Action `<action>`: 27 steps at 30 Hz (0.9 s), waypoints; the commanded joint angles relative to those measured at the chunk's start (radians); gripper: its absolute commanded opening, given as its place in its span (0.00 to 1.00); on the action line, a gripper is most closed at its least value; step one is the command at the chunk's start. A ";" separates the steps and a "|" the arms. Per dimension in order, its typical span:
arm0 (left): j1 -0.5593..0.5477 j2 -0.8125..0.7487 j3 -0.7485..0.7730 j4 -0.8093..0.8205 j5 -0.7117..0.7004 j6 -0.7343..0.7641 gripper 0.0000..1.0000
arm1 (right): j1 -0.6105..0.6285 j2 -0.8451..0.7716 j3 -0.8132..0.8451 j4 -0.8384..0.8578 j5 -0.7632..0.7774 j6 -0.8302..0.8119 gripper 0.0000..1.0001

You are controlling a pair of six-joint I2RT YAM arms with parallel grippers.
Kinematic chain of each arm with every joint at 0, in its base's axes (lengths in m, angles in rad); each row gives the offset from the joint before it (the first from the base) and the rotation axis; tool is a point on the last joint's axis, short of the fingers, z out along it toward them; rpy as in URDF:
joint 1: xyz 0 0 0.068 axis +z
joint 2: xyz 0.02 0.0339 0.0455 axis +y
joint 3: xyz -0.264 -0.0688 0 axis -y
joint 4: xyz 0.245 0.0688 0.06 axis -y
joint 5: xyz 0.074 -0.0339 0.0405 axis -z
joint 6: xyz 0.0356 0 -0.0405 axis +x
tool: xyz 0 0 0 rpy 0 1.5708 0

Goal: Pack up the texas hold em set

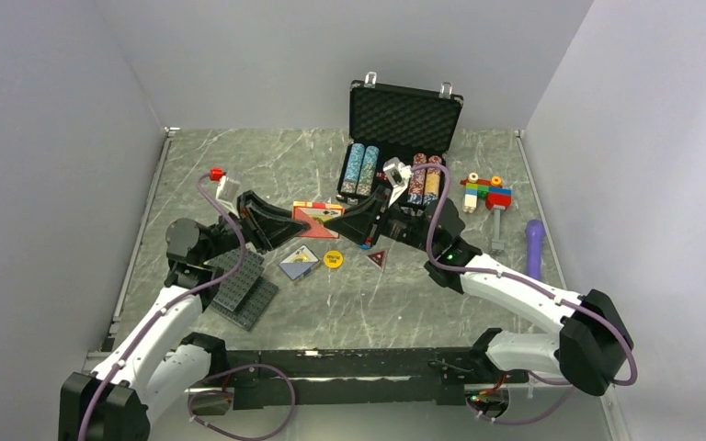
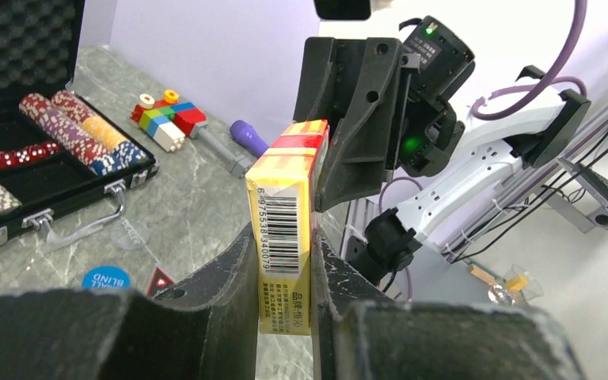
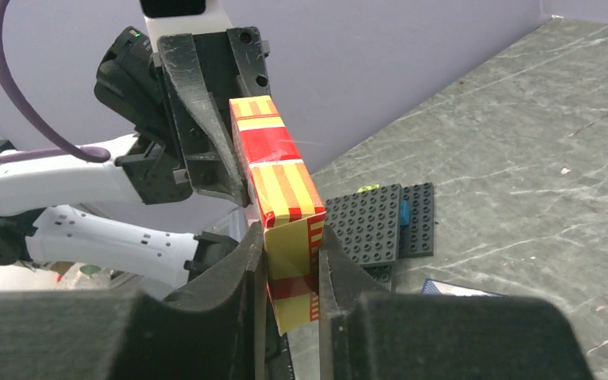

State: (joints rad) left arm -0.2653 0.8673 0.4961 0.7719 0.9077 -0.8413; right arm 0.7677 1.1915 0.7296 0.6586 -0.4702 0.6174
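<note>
Overhead view, left to right: dark grey studded building plates (image 1: pixel 239 287) lie on the grey marbled counter (image 1: pixel 423 303) beside the left arm. The left gripper (image 1: pixel 294 223) is clenched on one end of a yellow-and-red cardboard card box (image 1: pixel 317 210), which hangs in the air above the middle of the counter. The right gripper (image 1: pixel 340 220) meets the box from the opposite side. The right wrist view shows both of its fingers pressed against the box's faces, so it too grasps the box. The box's long axis runs left to right, from one gripper to the other, with each holding one end. Below it on the counter rest a yellow round button (image 1: pixel 333 259) and a red-triangle button (image 1: pixel 376 258). The open black rectangular briefcase (image 1: pixel 404 119) has its egg-crate foam lid upright and multicoloured chip rows (image 1: pixel 361 169) in its tray. It stands beyond the box and to its right, just behind the right gripper and well apart from the left arm's base. Judged from this layout, the right arm is the nearer carrier. The box would need to travel away from the arms and rightward to reach the tray, which calls for the left gripper to let go first.
</note>
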 commanded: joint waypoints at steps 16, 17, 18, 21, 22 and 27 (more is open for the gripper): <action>-0.011 -0.188 0.268 -0.912 -0.389 0.660 0.99 | -0.277 -0.078 0.162 -0.462 0.348 -0.087 0.00; -0.010 -0.203 0.263 -0.928 -0.429 0.675 1.00 | -0.329 -0.048 0.191 -0.504 0.347 -0.099 0.00; -0.011 -0.219 0.264 -0.949 -0.466 0.695 1.00 | -0.373 -0.018 0.211 -0.524 0.334 -0.095 0.00; -0.011 -0.234 0.267 -0.991 -0.535 0.725 0.99 | -0.496 0.068 0.256 -0.532 0.252 -0.072 0.00; -0.010 -0.237 0.265 -0.994 -0.544 0.727 1.00 | -0.521 0.097 0.275 -0.536 0.239 -0.074 0.00; -0.011 -0.236 0.257 -0.989 -0.556 0.728 1.00 | -0.608 0.257 0.424 -0.612 0.195 -0.109 0.00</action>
State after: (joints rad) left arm -0.2745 0.6323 0.7364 -0.1993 0.4107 -0.1558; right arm 0.2001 1.3666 1.0176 0.0830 -0.2024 0.5354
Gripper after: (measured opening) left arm 0.994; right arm 0.248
